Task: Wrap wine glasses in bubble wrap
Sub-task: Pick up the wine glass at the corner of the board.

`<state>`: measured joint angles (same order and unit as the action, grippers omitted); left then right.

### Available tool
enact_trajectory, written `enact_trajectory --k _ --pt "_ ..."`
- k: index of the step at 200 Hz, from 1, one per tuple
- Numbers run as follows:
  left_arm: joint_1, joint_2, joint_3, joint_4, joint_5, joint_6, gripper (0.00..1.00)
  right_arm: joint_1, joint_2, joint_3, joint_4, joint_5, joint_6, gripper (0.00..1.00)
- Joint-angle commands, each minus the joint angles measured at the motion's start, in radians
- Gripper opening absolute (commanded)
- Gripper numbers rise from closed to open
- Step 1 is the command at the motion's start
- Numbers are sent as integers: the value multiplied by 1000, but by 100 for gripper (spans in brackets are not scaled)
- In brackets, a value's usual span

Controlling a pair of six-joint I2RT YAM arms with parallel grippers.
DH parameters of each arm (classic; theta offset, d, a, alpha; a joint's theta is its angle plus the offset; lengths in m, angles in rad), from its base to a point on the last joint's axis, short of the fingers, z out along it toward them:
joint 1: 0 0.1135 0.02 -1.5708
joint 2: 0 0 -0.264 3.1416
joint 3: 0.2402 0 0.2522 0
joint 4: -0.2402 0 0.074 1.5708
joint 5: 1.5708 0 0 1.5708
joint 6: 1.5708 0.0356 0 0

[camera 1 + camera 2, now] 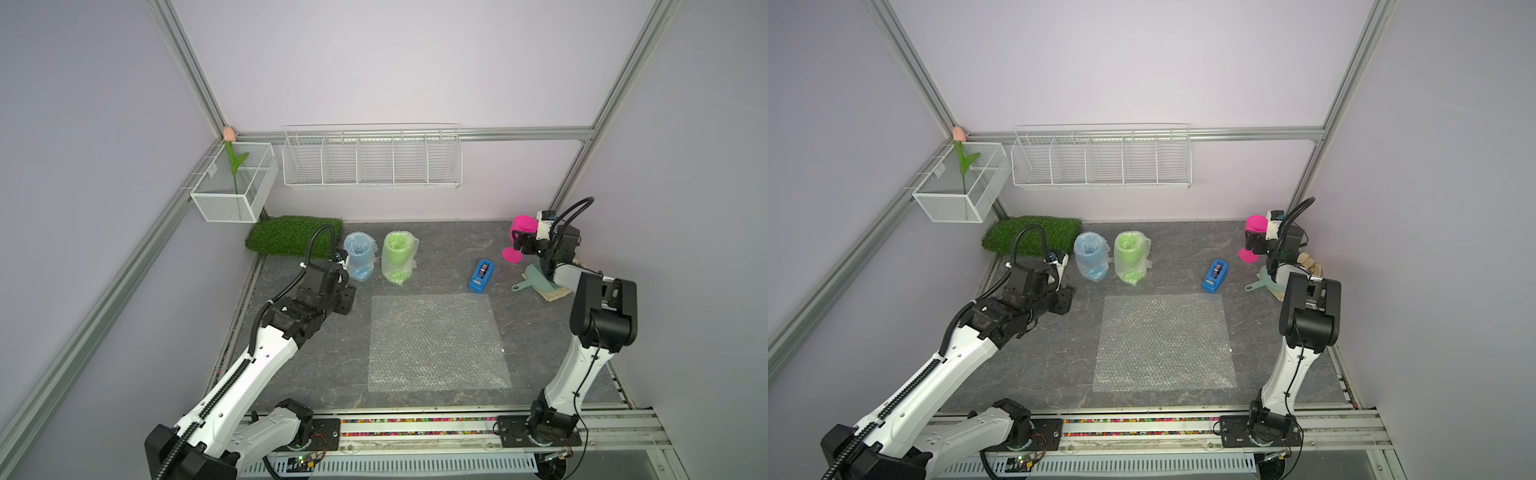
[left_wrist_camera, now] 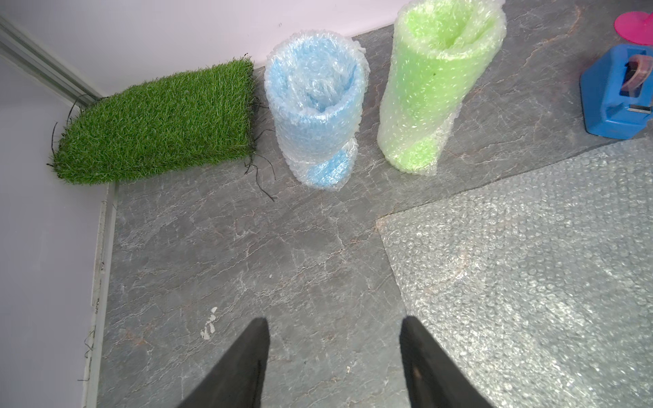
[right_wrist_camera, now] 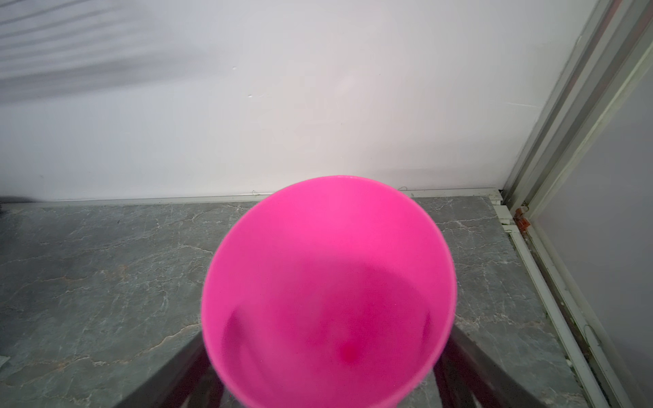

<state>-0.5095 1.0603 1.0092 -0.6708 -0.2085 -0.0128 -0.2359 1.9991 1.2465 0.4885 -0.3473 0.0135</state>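
A hot pink wine glass (image 1: 524, 224) stands upright at the back right. My right gripper (image 1: 523, 241) is shut on its bowl (image 3: 328, 282), with a dark finger against each side. Whether its foot (image 1: 511, 254) touches the table I cannot tell. A sky blue wine glass (image 1: 359, 255) and a lime green one (image 1: 398, 257) stand at the back left, each rolled in bubble wrap. A flat sheet of bubble wrap (image 1: 436, 343) lies mid-table. My left gripper (image 2: 335, 319) hangs open over bare table, left of that sheet and in front of the blue glass (image 2: 318, 116).
A blue tape dispenser (image 1: 481, 276) sits between the green glass and the pink one. A teal dustpan (image 1: 536, 280) lies on a beige glove (image 1: 555, 293) under the right arm. A grass mat (image 1: 293, 235) fills the back left corner. Wire baskets (image 1: 372, 160) hang on the wall.
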Motion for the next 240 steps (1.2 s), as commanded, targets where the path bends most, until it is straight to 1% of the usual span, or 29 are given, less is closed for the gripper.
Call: enact_trajectory --k 1,26,57,77,137,155,183,209,240 --pt "4 11 -6 8 11 16 61 0 26 8 68 -45 -59 88" --pt "5 18 -4 8 9 17 61 3 52 13 90 -29 -88 88" --pt "4 28 -3 7 8 17 61 4 88 28 117 -7 -81 88" --pt "5 35 1 7 8 19 61 6 103 27 155 -6 -77 88" --pt "5 47 2 4 3 22 61 7 134 54 179 -30 -82 88" --pt "4 51 3 5 0 23 61 6 146 75 148 -44 -87 92" --pt "5 55 3 2 2 24 61 5 153 76 151 -63 -81 100" --pt "5 53 4 2 1 22 61 6 150 76 151 -68 -71 92" --pt "6 49 2 2 3 24 61 5 133 71 150 -68 -67 87"
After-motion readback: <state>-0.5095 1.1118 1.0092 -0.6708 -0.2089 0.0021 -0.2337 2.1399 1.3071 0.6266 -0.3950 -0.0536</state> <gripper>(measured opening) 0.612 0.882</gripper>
